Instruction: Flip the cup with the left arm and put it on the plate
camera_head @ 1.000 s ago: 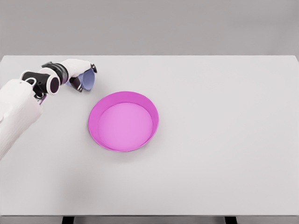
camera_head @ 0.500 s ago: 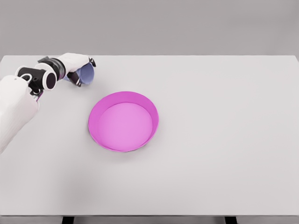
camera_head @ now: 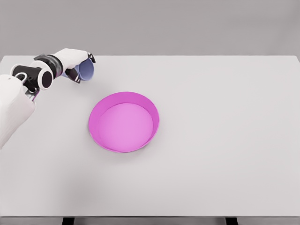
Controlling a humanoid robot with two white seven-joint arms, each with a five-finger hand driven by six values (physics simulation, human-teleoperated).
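Now left hand [camera_head: 75, 63] grips blue cup [camera_head: 86, 70] beyond plate [camera_head: 123, 121].

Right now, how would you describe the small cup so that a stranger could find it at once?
Start at the large round magenta plate in the middle of the white table, then look toward the far left corner. There the left robot hand grasps a small pale blue cup, the only blue thing, its opening facing the camera.

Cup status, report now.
Left hand shut on cup, held at table's far left, mouth tipped sideways. Plate empty, path to it clear. Right hand not in view.
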